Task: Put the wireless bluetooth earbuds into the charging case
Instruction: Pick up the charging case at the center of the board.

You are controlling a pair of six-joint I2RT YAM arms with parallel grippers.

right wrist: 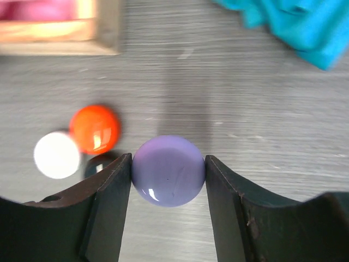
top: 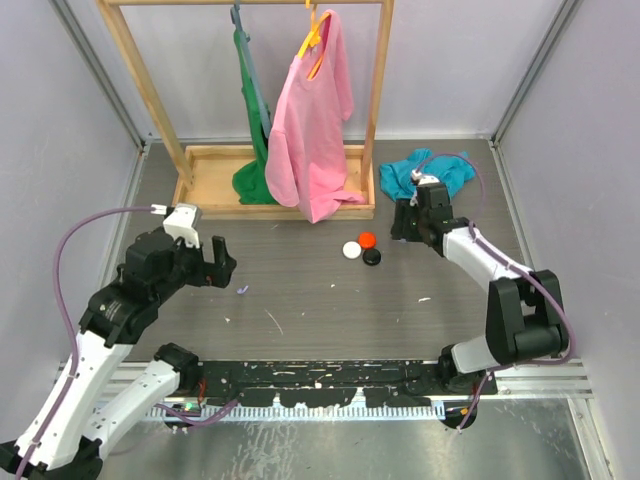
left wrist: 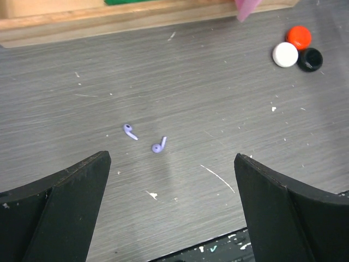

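Right claw (right wrist: pixel 168 162) clamps lilac case (right wrist: pixel 168 173); left claw (left wrist: pixel 172 159) gaping, lilac earbuds (left wrist: pixel 158 146) just ahead.

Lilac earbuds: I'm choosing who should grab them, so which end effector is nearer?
Left. The left end effector hovers open close by the two lilac earbuds, which show between its fingers. The right end effector is far across the table, clamped on a lilac case.

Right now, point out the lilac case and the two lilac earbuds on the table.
lilac case (right wrist: pixel 168 170): right wrist view, centre of its glossy top.
farther lilac earbud (left wrist: pixel 131 132): left wrist view, where head meets stem.
nearer lilac earbud (left wrist: pixel 160 144): left wrist view, on its stem.
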